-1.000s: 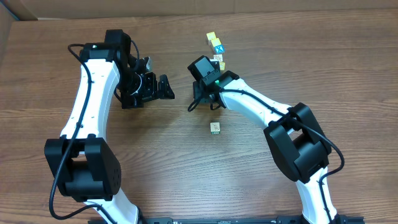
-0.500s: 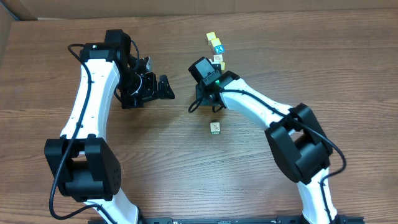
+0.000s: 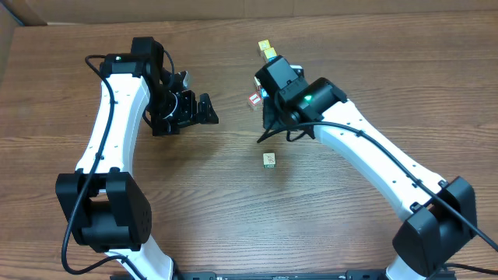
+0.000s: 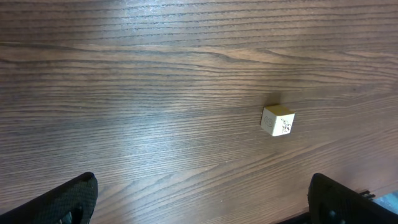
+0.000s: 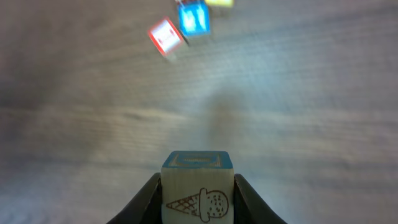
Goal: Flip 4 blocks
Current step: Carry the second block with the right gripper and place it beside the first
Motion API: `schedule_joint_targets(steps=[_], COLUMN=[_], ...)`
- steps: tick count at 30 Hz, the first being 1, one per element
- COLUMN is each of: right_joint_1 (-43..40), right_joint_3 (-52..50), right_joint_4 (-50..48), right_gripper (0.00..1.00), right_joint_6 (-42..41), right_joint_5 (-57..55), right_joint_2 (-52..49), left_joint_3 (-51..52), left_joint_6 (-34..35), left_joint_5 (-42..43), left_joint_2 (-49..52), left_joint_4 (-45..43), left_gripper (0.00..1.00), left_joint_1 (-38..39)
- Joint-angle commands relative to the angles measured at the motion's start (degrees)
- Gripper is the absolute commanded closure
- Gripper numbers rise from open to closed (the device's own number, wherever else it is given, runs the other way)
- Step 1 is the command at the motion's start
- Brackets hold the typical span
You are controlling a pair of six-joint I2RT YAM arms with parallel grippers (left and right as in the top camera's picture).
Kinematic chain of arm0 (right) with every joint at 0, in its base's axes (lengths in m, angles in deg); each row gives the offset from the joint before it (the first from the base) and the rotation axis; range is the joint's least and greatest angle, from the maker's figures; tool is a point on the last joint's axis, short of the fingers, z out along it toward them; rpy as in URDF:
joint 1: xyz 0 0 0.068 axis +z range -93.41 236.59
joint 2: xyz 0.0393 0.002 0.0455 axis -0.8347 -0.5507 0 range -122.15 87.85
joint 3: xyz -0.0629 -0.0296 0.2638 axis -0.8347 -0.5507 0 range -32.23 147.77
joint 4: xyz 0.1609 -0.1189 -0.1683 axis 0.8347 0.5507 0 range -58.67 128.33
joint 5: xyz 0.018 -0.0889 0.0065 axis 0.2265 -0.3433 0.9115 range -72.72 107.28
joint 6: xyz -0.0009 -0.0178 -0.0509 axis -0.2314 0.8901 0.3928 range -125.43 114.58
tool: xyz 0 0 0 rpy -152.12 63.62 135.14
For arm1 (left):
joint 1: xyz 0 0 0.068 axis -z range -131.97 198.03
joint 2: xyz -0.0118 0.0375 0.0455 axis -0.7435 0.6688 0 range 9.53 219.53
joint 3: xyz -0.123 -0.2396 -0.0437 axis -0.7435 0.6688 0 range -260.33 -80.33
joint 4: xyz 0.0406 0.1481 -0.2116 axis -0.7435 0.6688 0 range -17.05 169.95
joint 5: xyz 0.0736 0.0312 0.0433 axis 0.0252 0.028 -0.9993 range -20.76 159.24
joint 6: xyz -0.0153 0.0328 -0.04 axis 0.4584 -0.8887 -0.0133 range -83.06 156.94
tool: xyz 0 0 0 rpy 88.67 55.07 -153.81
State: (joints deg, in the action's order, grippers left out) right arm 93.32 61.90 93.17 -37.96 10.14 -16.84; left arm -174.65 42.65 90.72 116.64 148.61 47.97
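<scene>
My right gripper (image 5: 199, 200) is shut on a cream block (image 5: 199, 186) with an ice-cream cone drawing and a blue-framed top, held off the wood. Beyond it lie a red-framed block (image 5: 166, 37), a blue block (image 5: 194, 17) and the edge of a yellow one (image 5: 219, 2). In the overhead view the right gripper (image 3: 268, 124) hides the held block; the red-framed block (image 3: 254, 99) lies just to its left. A lone cream block (image 3: 269, 159) sits mid-table, also in the left wrist view as a cream block (image 4: 277, 121). My left gripper (image 3: 204, 111) hangs open, away from every block.
A yellow cube (image 3: 264, 48) and a blue cube (image 3: 271, 56) sit at the far side, partly behind the right wrist. The wooden table (image 3: 373, 85) runs wide on both sides. The left arm (image 3: 117, 101) stands over the left half.
The right gripper closed on the ice-cream block and moved right with it, the arm swinging outward. The red-framed block now shows beside it. The left arm has not moved.
</scene>
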Motion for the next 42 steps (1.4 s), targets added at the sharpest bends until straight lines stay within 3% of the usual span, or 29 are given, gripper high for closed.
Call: schedule_joint_targets(steps=[1,11,28,30,32,35,39,42], right_joint_1=[-0.4,-0.4,-0.1,-0.1,-0.1,-0.1,-0.1,-0.1], right_joint_3=[-0.2,-9.9,-26.3,-26.9,-26.9,-26.9,-26.9,-26.9], right_joint_4=[4.0,5.9,-16.1,-16.6,-16.7,-16.8,-16.6,-15.3], right_gripper=[0.73,0.73,0.72,0.66,0.47,0.36,0.36,0.41], right_joint_6=[-1.8,-6.7,-6.7,-6.6,-6.5,-6.5,-6.5,-6.6], right_joint_5=[2.8,2.8,5.5,5.5,5.5,5.5,5.6,5.9], right_joint_2=[0.4,0.4,0.3,0.1,0.1,0.1,0.1,0.1], left_joint_3=[-1.0,-1.0,-1.0,-1.0,-1.0,-1.0,-1.0,-1.0], left_joint_6=[-0.4,-0.4,-0.4,-0.4,-0.4,-0.4,-0.4,-0.4], left_joint_5=[0.4,0.4,0.4,0.4,0.4,0.4,0.4,0.4], left_joint_2=[0.7,0.7,0.7,0.7,0.7,0.7,0.7,0.7], left_joint_4=[0.1,0.1,0.1,0.1,0.1,0.1,0.1,0.1], left_gripper=[0.0,0.0,0.0,0.0,0.0,0.0,0.0,0.0], left_joint_1=[-0.3,-0.3,-0.3,-0.3,-0.3,-0.3,-0.3,-0.3])
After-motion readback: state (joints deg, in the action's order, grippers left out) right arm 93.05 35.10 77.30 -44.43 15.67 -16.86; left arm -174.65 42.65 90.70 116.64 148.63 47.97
